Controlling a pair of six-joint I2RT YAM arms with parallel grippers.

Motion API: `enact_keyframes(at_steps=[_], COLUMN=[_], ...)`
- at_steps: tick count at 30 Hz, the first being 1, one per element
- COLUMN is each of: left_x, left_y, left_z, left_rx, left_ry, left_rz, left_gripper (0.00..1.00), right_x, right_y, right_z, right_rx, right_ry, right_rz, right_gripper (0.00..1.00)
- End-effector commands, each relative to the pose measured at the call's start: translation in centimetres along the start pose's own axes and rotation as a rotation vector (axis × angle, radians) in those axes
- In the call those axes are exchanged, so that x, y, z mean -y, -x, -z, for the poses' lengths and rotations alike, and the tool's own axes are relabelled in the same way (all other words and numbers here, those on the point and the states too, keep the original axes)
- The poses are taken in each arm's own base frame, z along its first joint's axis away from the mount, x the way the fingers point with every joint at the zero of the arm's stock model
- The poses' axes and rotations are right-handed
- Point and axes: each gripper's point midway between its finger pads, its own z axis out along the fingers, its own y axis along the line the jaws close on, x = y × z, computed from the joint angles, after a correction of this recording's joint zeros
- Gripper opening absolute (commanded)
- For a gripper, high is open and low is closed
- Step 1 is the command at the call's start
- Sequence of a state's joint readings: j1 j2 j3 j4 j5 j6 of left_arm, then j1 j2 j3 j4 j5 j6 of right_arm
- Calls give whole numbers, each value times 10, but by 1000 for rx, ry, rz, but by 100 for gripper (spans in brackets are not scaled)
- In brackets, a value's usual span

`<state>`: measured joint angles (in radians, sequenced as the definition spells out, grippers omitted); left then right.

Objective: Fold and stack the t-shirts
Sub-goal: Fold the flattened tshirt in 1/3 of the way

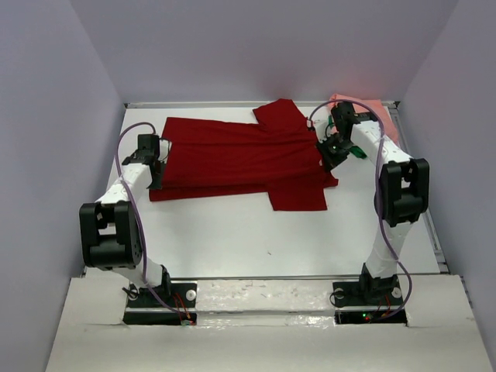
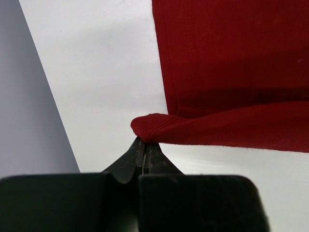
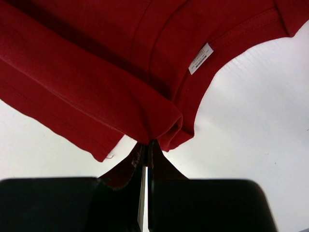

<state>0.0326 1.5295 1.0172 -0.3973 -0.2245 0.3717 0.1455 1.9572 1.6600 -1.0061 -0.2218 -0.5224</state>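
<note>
The dark red t-shirt (image 1: pixel 240 159) lies spread across the back half of the white table, its lower long edge doubled over. My left gripper (image 1: pixel 159 177) is shut on the folded corner at the shirt's left end (image 2: pixel 149 126); its tips (image 2: pixel 144 141) pinch the cloth. My right gripper (image 1: pixel 326 157) is shut on bunched red cloth (image 3: pixel 159 123) by the collar, near the white label (image 3: pixel 200 58); its tips (image 3: pixel 148 144) are pressed together on it. A salmon pink t-shirt (image 1: pixel 358 105) lies in the far right corner, partly behind the right arm. A bit of green fabric (image 1: pixel 359 153) shows beside the right wrist.
Grey walls close in the white table (image 1: pixel 256 240) at the back and both sides. A metal rail (image 1: pixel 432 232) runs along its right edge. Both arm bases (image 1: pixel 159 298) (image 1: pixel 368 296) stand at the near edge.
</note>
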Motion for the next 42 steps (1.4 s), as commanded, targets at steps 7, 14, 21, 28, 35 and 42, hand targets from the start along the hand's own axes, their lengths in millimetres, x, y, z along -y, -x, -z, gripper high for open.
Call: enact_keyframes(at_steps=[7, 14, 21, 28, 35, 42], left_x=[-1, 10, 9, 4, 4, 2], left_y=[4, 11, 14, 12, 10, 15], left_z=[-16, -25, -35, -41, -50, -58], left_rx=[-10, -6, -25, -36, -45, -48], left_ry=[73, 80, 101, 145, 160, 177], left_rz=[8, -4, -16, -26, -26, -21], left_gripper=[0, 0, 0, 0, 0, 0], right_x=[23, 28, 32, 35, 38, 44], right_y=[21, 24, 27, 27, 28, 33], right_z=[-6, -16, -23, -32, -38, -43], right_rx=[42, 33, 27, 12, 4, 4], right_ry=[-81, -81, -80, -75, -74, -87], right_rz=[5, 3, 5, 2, 2, 6], right_gripper=[0, 0, 0, 0, 0, 0])
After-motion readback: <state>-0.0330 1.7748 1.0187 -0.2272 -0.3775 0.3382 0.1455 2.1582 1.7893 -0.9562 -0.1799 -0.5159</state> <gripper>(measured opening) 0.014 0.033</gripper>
